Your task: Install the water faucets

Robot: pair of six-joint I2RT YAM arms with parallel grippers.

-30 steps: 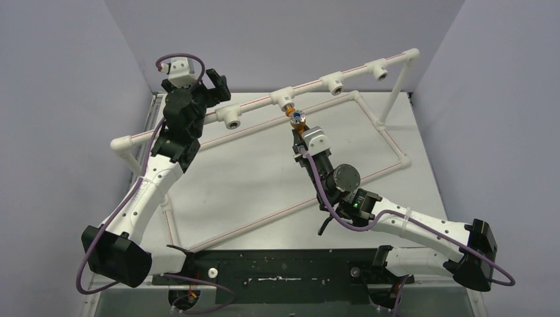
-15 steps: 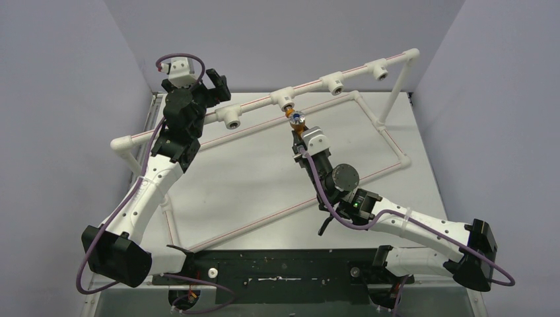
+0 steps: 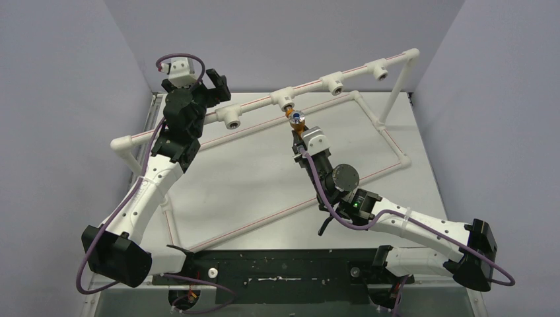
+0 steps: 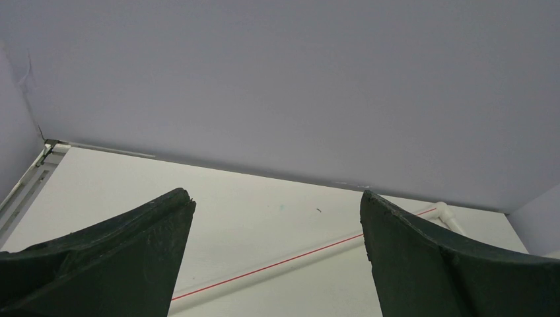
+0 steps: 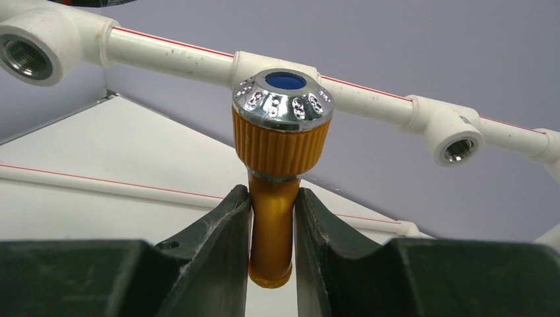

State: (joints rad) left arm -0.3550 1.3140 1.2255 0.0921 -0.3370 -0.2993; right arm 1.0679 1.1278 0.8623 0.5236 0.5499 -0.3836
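A small orange-brass faucet (image 3: 295, 121) with a silvery round end with a blue centre sits at the white tee socket (image 3: 284, 100) in the middle of the raised pipe rail. My right gripper (image 3: 299, 134) is shut on its spout; in the right wrist view the fingers (image 5: 224, 228) clamp the orange tube (image 5: 271, 218) below the ribbed knob and silver cap (image 5: 282, 92). My left gripper (image 3: 216, 86) is open and empty, held above the rail's left part; its wrist view shows the two dark fingertips (image 4: 158, 224) wide apart over a floor pipe (image 4: 277, 267).
The rail carries other open tee sockets: one left (image 3: 232, 119), two right (image 3: 335, 85) (image 3: 380, 69). A white pipe frame with red lines (image 3: 396, 153) lies on the table. Grey walls close in the back and sides. A black base bar (image 3: 284, 267) runs along the near edge.
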